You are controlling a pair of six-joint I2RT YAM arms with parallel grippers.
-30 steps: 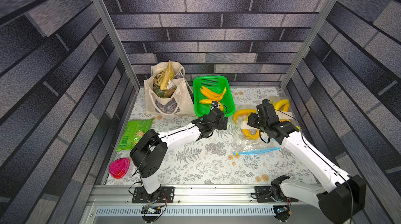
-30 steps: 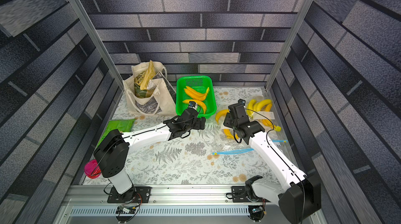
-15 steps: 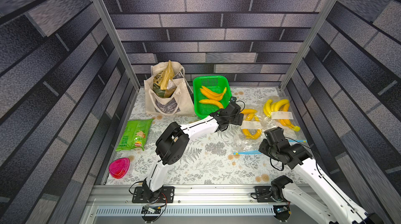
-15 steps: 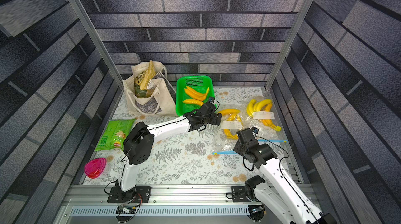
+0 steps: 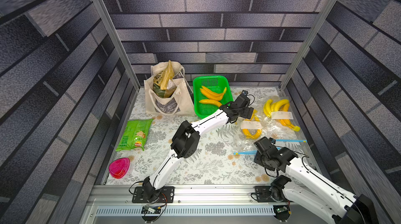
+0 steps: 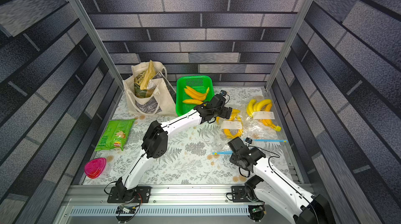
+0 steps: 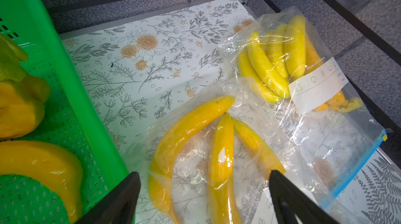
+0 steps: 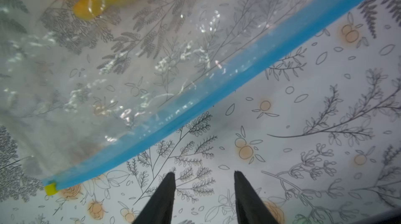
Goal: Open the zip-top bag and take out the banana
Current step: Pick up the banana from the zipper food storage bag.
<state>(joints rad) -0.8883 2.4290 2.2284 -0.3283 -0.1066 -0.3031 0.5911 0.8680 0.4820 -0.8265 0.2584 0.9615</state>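
Zip-top bag [image 5: 242, 141] lies flat on the floral tabletop [image 5: 206, 168], between the green basket [image 5: 209, 79] and a second bagged bunch, with the yellow bananas [image 7: 221, 157] inside. Left tool [image 7: 204, 174] hovers over it, spread wide and empty. Right tool [image 8: 204, 173] sits just short of the blue zip strip [image 8: 195, 94], parted, gripping nothing.

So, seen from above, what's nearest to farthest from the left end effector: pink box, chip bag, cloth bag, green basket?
From the left end effector, in a top view:
1. Green basket, right beside it.
2. Cloth bag, beyond the basket.
3. Chip bag, left side.
4. Pink box, front left corner.
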